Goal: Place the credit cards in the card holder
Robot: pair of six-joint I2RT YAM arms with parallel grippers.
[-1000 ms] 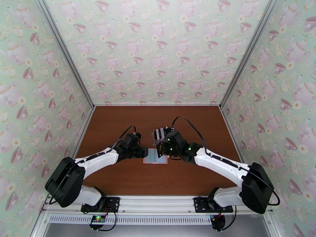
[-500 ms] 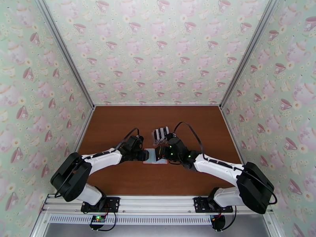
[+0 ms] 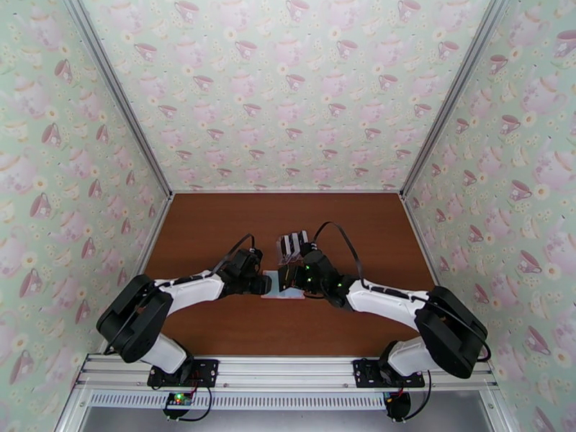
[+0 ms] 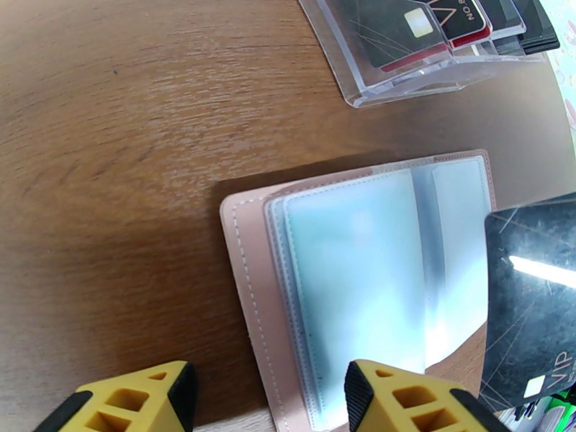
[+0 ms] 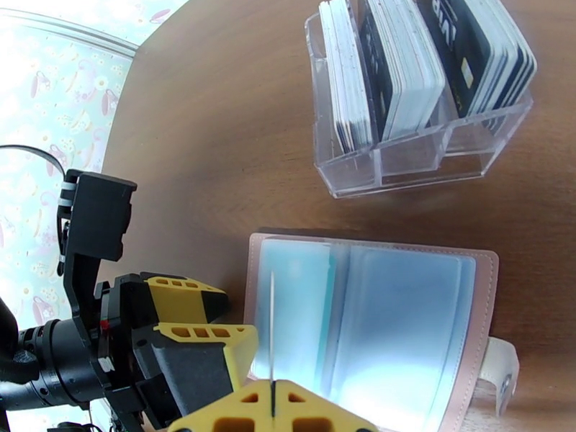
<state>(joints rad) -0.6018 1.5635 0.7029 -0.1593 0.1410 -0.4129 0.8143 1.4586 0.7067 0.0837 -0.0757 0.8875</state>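
Note:
The card holder (image 3: 282,292) lies open on the table, its pink rim (image 4: 245,268) framing pale blue-grey pockets (image 5: 374,318). My right gripper (image 5: 273,405) is shut on a black credit card (image 4: 529,297). The card stands on edge over the holder's left half and shows as a thin line (image 5: 272,325) in the right wrist view. My left gripper (image 4: 266,397) is open at the holder's left edge, with one yellow finger (image 4: 137,397) over bare table and the other (image 4: 403,397) over the pockets. From above, the left gripper (image 3: 266,284) and right gripper (image 3: 294,279) face each other across the holder.
A clear slotted plastic rack (image 5: 417,88) with several black and white cards stands just behind the holder, also in the top view (image 3: 291,244). The holder's snap tab (image 5: 504,369) sticks out on its right side. Patterned walls enclose the brown table (image 3: 216,225) on three sides.
The right gripper has come down and forward with the black card, closer over the holder. The left gripper has edged right to the holder's left edge, its jaws slightly narrower.

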